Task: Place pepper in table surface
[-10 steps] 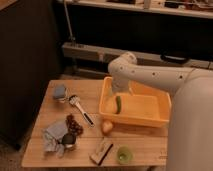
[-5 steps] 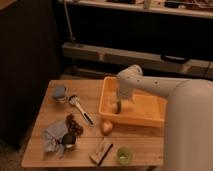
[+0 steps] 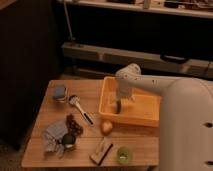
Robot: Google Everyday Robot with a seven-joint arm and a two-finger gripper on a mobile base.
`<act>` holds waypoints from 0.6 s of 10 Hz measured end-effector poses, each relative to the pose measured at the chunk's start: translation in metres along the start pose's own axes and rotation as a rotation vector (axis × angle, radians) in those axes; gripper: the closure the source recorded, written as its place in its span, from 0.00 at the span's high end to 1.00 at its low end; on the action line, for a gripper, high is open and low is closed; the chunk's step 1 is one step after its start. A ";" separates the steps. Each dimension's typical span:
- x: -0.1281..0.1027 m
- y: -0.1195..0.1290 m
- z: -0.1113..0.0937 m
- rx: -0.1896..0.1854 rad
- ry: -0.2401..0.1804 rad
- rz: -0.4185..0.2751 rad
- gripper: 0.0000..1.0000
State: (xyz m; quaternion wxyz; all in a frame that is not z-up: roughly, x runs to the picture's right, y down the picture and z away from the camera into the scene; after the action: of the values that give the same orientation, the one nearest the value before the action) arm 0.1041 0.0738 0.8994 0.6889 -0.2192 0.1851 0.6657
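Gripper (image 3: pixel 120 100) sits low inside the yellow rectangular plastic bin (image 3: pixel 146 118), right over the slender green pepper (image 3: pixel 118 107); it is wide open and not gripping. Pepper partly hidden, in bin, off the plank-wood table surface (image 3: pixel 95 92). Smooth white arm (image 3: pixel 150 85) cut off right.

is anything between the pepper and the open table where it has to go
Yes. The pepper lies inside the yellow bin, right at the gripper, so the bin's walls separate it from the table surface. It would have to be lifted over the rim. A small round yellowish item sits just outside the front wall.
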 end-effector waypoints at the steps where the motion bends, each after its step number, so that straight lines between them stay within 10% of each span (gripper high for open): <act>1: -0.001 0.003 0.001 -0.008 0.001 -0.004 0.80; 6: -0.002 0.010 0.017 0.017 0.036 -0.019 0.80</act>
State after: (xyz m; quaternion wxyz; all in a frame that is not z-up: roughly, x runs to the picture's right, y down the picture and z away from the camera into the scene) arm 0.0935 0.0813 0.9144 0.6937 -0.2269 0.2009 0.6534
